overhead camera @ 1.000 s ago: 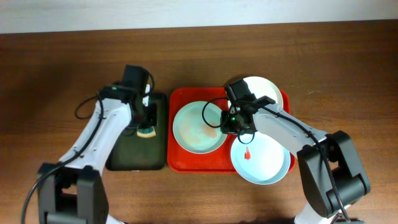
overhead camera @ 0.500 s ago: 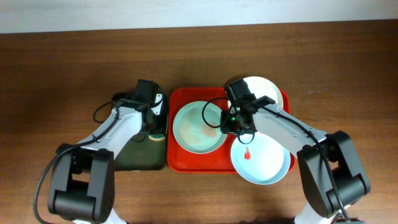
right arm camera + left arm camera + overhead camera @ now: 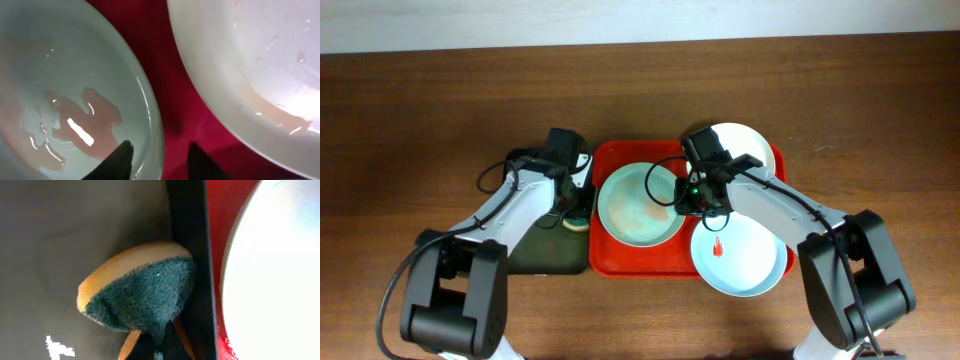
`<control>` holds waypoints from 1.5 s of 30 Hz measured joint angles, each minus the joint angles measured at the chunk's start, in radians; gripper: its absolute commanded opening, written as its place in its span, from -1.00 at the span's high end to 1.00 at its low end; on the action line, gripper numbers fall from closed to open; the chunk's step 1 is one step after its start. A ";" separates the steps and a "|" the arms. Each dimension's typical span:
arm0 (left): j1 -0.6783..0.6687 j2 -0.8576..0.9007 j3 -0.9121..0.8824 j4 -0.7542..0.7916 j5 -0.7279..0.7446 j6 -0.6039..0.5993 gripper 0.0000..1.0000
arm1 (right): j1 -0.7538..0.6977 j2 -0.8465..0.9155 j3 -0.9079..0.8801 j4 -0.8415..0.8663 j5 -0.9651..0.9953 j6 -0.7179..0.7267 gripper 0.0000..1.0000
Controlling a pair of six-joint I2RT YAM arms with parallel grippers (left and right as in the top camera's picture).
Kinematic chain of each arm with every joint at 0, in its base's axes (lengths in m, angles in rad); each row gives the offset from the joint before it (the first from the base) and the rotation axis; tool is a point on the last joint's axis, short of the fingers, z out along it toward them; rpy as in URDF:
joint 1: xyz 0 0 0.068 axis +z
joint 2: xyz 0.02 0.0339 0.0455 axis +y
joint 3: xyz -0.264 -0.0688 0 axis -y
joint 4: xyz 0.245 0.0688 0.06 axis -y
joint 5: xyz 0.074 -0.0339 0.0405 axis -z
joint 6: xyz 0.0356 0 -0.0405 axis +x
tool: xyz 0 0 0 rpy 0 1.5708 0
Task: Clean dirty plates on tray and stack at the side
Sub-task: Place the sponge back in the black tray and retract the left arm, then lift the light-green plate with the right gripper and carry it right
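Right gripper [image 3: 161, 160] stands part open, astride the right rim of the mint plate [image 3: 638, 205] at the tray's [image 3: 620, 262] left end. Left gripper [image 3: 155, 347] pinches a sponge [image 3: 137, 295] just left of the tray.

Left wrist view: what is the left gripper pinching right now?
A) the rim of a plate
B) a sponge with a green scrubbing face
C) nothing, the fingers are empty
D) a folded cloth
B: the left gripper is shut on a yellow sponge with a dark green scrubbing face, over the dark tray.
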 measured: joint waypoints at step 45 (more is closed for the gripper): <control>0.435 -0.562 0.210 -0.367 0.072 -0.144 -0.99 | 0.050 0.000 -0.021 0.035 0.034 0.039 0.46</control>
